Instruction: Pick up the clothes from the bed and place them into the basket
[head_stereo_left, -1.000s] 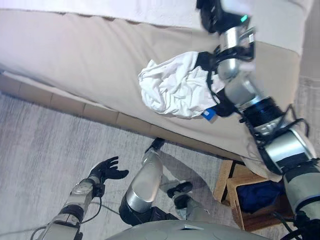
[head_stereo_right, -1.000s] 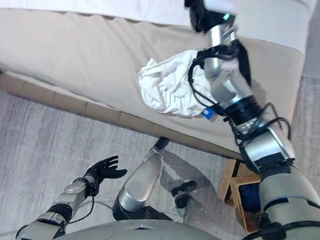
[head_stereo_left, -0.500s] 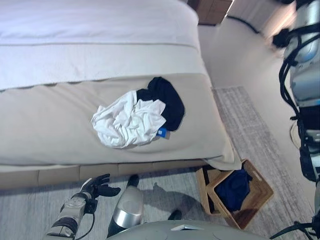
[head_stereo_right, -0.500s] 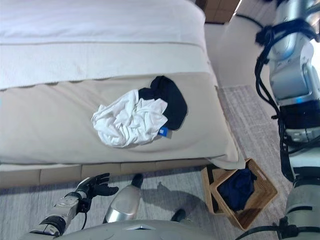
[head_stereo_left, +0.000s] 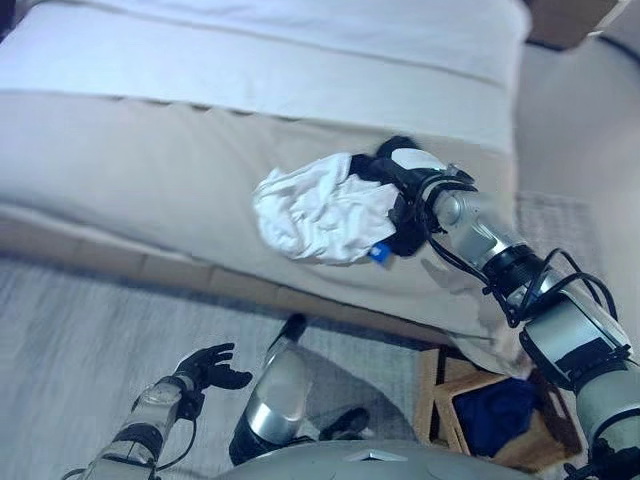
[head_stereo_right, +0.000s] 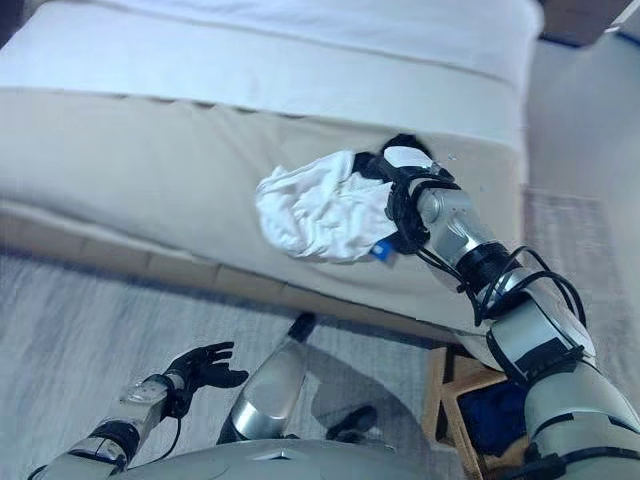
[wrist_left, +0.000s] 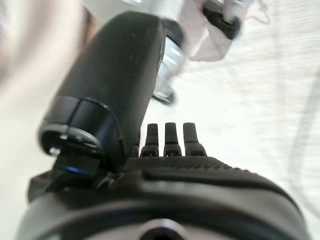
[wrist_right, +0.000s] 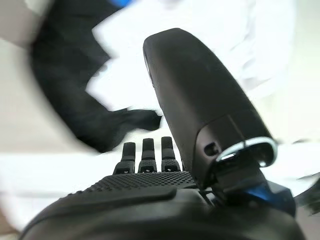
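A crumpled white garment (head_stereo_left: 315, 205) lies on the beige bed cover (head_stereo_left: 150, 170), with a black garment (head_stereo_left: 372, 167) beside and partly under it. My right hand (head_stereo_left: 412, 165) is above the clothes at their right edge, over the black garment. In the right wrist view the hand (wrist_right: 145, 185) is open with straight fingers, and the black garment (wrist_right: 65, 75) and white garment (wrist_right: 240, 40) lie past them. My left hand (head_stereo_left: 205, 365) hangs open over the grey rug, away from the bed. The wicker basket (head_stereo_left: 432, 400) stands on the floor at the lower right.
The basket holds a dark blue garment (head_stereo_left: 500, 410). A small blue tag (head_stereo_left: 378, 253) sticks out under the white garment. The bed's front edge (head_stereo_left: 200, 285) runs across above the rug (head_stereo_left: 80, 340). White bedding (head_stereo_left: 300, 50) covers the far part of the bed.
The camera view has swung. My right arm, raised away from the bed half a second ago, has come down to just above the clothes. The left hand stays low and open.
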